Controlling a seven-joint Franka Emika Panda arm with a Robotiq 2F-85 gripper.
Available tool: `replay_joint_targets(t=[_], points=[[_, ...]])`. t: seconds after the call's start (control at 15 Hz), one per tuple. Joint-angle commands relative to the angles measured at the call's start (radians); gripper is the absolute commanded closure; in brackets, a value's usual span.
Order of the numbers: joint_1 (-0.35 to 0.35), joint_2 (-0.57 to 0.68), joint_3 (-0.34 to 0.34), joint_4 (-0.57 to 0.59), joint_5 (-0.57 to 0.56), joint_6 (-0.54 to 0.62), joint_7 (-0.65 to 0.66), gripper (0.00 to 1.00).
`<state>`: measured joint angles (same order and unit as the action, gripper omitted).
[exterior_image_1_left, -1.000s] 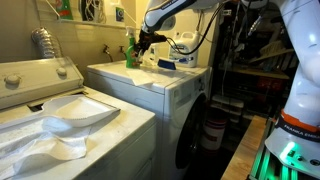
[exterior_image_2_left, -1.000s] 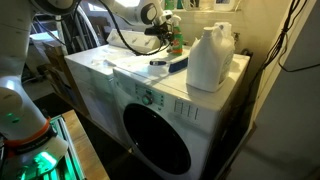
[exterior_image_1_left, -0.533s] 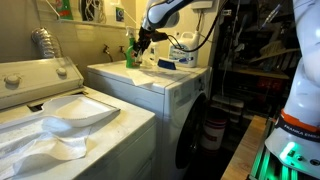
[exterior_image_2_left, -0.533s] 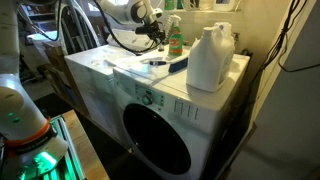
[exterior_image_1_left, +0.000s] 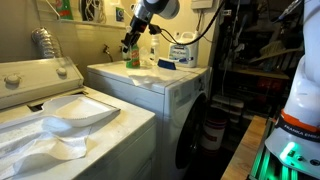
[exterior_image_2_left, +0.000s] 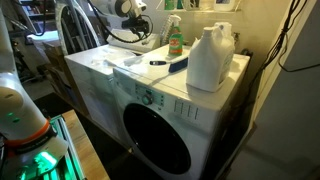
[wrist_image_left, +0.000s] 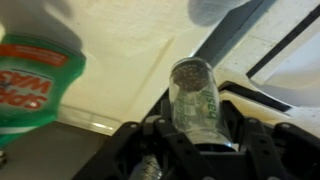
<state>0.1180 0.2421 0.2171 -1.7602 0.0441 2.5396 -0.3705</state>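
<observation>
The gripper (wrist_image_left: 196, 138) was closed around a small bottle (wrist_image_left: 193, 98) with a green label. It held the bottle up in the air over the top of the washing machine (exterior_image_2_left: 100, 62). The bottle looked round and smooth. If the grip was too soft, it could slip out and bang on the hard top. The green spray bottle (exterior_image_2_left: 175, 40) stood near. If the gripper swung that way too low, it could knock it over. The big white jug (exterior_image_2_left: 210, 58) stood farther off, so it looked safe.
</observation>
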Motion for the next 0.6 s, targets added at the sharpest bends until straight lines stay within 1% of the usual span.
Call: replay_joint_targets(t=[0.0,0.2,0.53], points=[[-0.015,0.023,0.081,0.032,0.138,-0.082,-0.197,0.73],[-0.002,0.067,0.129,0.076,0.201,-0.175,-0.307,0.73],[0.018,0.155,0.186,0.174,0.247,-0.349,-0.483,0.73]])
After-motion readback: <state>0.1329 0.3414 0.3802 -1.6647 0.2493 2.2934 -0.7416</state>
